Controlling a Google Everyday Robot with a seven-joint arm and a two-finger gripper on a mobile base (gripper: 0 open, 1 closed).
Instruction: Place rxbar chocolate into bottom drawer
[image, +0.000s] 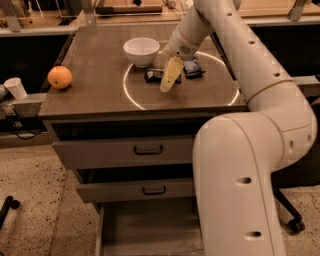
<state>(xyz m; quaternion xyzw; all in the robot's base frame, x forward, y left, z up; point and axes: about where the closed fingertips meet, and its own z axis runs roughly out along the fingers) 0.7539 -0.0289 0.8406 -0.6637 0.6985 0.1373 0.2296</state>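
Note:
The rxbar chocolate (154, 76) lies flat on the cabinet top, inside the white light ring, just in front of the white bowl. My gripper (168, 82) hangs over the bar's right end and hides all but the tip of that end. It holds nothing that I can see. The bottom drawer (145, 232) is pulled out below the two upper drawers, and its grey floor is bare. My arm's large white link covers the drawer's right part.
A white bowl (141, 51) stands behind the bar. A dark blue packet (193, 67) lies to the bar's right. An orange (60, 77) sits at the top's left edge. A white cup (16, 88) stands on a side ledge at left. The two upper drawers (125, 150) are slightly ajar.

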